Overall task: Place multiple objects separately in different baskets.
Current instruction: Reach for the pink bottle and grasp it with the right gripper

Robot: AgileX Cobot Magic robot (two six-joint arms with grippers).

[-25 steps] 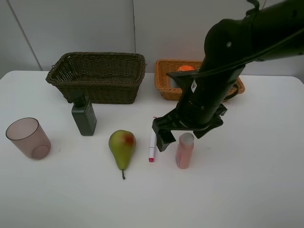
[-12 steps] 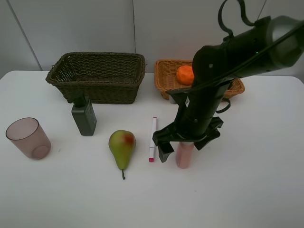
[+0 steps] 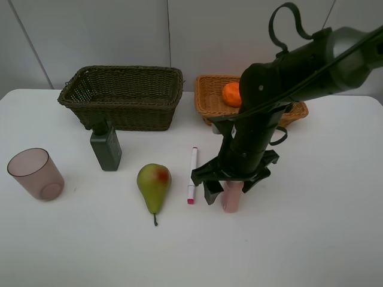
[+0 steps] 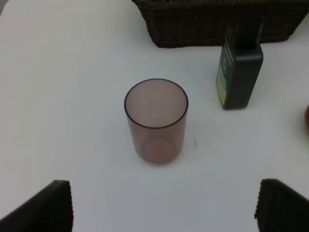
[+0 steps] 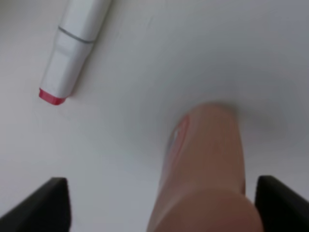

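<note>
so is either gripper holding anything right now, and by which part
Nothing is held yet. The right gripper is open, straddling the top of the small pink bottle; the left gripper is open and empty.

At the back of the table [image 3: 311, 239], a deep dark olive-brown basket [image 3: 122, 95] stands beside a shallower orange-tan basket [image 3: 206, 103] that holds an orange [image 3: 232, 94]. A dark green bottle [image 3: 106, 148] stands upright just before the dark basket, and a translucent mauve cup [image 3: 35, 173] stands mouth up, well apart. Nearer the front lie a green-red pear [image 3: 154, 184], stem forward, and a white-pink marker [image 3: 192, 173], pink end forward, beside an upright small pink bottle [image 3: 232, 197] whose top is hidden.
</note>
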